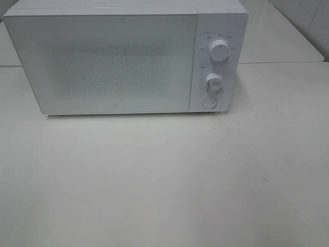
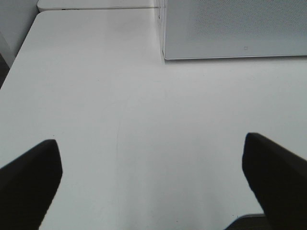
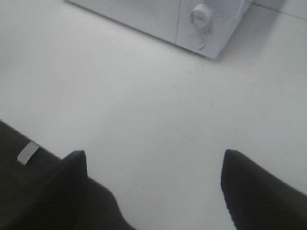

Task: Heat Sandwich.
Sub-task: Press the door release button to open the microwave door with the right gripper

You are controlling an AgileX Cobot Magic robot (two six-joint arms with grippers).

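Sandwich handling has to be a judgement here, because we cannot find the sandwich in any of the three views: the white table [image 1: 164,180] in front of the microwave [image 1: 118,62] shows nothing on it, and the frosted door [image 1: 103,62] is closed and lets us see nothing inside. Whether the food sits behind that door or out of frame, we cannot tell. From the task alone we expect a small, light, soft piece made of layers that can slide or squash, so we would pinch it gently across the firmer bread edges, low and square, with just enough pressure to keep the layers together. The left gripper [image 2: 151,141] hangs over bare table with its dark fingers spread wide and nothing between them, the microwave's near corner ahead of it. The right gripper [image 3: 153,153] is likewise parted and empty, looking toward the control panel, where the upper knob [image 1: 220,52], lower knob [image 1: 214,82] and round button [image 1: 208,102] sit beside the door.
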